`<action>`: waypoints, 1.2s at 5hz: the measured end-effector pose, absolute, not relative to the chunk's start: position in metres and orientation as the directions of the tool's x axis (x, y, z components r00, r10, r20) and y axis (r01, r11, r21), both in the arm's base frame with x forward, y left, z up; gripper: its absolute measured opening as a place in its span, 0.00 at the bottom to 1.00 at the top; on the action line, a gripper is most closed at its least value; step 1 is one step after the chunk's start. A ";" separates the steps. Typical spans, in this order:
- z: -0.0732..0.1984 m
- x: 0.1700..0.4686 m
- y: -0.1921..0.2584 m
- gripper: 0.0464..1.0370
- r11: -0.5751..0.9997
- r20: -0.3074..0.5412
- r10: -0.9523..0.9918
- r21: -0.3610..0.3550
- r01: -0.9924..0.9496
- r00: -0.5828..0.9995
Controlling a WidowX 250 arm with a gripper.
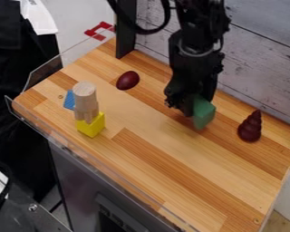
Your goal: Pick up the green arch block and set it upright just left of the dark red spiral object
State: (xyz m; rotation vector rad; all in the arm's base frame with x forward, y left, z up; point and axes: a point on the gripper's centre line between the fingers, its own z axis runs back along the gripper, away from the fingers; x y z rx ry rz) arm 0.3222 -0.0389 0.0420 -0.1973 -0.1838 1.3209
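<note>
The black gripper [193, 106] hangs over the back right part of the wooden table [171, 149], at the back wall's side. A green block [204, 113] is at its lower end, partly covered by the gripper; whether it is gripped or only touched, I cannot tell. To the right stands a dark red, tiered cone-like piece [250, 128]. A dark red egg-shaped piece [128, 80] lies to the left. Further left, a pale wooden cylinder [85, 95] tops a stack above a yellow block [92, 125], with a blue block [69, 100] beside it.
A clear low guard [50, 136] runs along the table's left and front edges. Behind the table rises a grey wooden plank wall [256, 59], with a black post [126, 29] at the back left corner.
</note>
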 end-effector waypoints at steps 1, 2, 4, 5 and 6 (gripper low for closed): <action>0.039 0.319 -0.043 0.52 0.151 0.001 0.988 -0.246 -0.957 0.155; 0.030 0.310 -0.045 0.52 0.056 -0.020 0.998 -0.233 -0.971 0.062; 0.025 0.306 -0.046 0.52 -0.024 -0.046 0.999 -0.243 -0.970 -0.014; 0.025 0.306 -0.049 0.57 -0.005 -0.056 0.998 -0.241 -0.971 0.009; 0.023 0.308 -0.049 0.86 0.096 -0.057 0.992 -0.212 -0.973 0.111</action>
